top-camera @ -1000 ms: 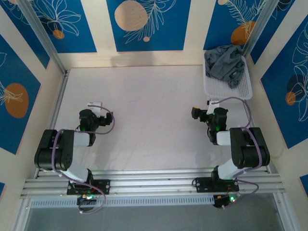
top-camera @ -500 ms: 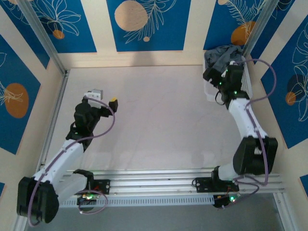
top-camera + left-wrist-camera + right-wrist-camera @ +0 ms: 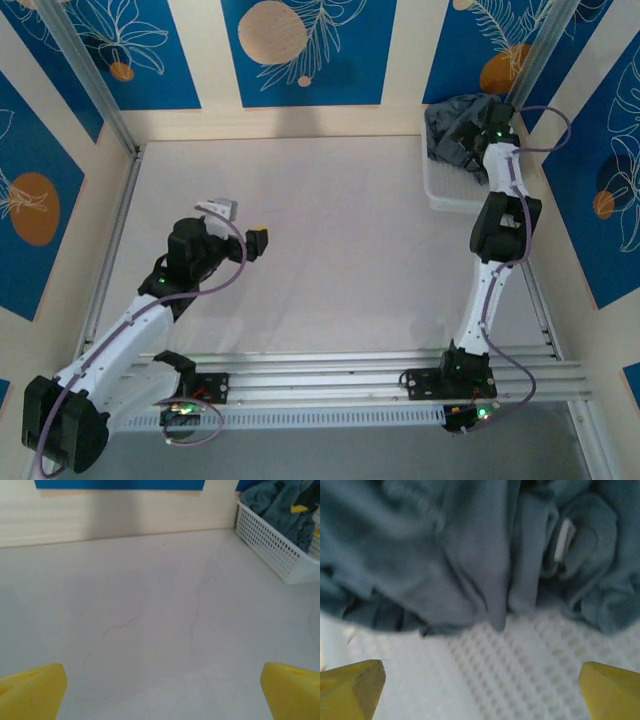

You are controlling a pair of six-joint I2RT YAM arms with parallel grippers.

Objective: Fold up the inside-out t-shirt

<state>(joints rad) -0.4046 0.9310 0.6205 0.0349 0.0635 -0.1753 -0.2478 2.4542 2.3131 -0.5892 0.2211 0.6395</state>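
The slate-grey t-shirt [image 3: 446, 117] lies crumpled in the white mesh basket [image 3: 445, 190] at the table's far right corner. My right gripper [image 3: 468, 138] hangs over the basket, just above the cloth. In the right wrist view the bunched shirt [image 3: 470, 555] with a white label [image 3: 564, 540] sits just ahead of my open right gripper [image 3: 480, 690], whose yellow fingertips [image 3: 350, 687] are wide apart over the basket floor [image 3: 520, 665], holding nothing. My left gripper [image 3: 243, 224] is open over bare table at the left. The left wrist view has the shirt [image 3: 275, 502] and basket [image 3: 272, 545] far off at upper right.
The pale marbled table [image 3: 320, 220] spreads between the arms. Cream walls with blue panels close the back and sides. A metal post [image 3: 530, 50] stands right behind the basket. The aluminium rail [image 3: 320, 365] with both arm bases runs along the near edge.
The right arm has stretched further to the back, bringing its gripper over the shirt in the basket. The left gripper has shifted a little right and risen.
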